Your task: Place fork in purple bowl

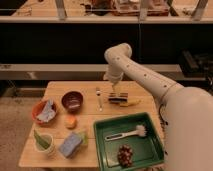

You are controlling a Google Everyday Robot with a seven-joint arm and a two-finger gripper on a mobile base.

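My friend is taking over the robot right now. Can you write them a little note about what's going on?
Gripper: well above the table, just right of the fork, beside a yellow banana.
Fork: lying on the table between the purple bowl and the gripper, apart from both.
Purple bowl: left of the fork, no fork in it.
Done: nothing yet.
Left: grab the fork, carry it left, put it in the purple bowl.
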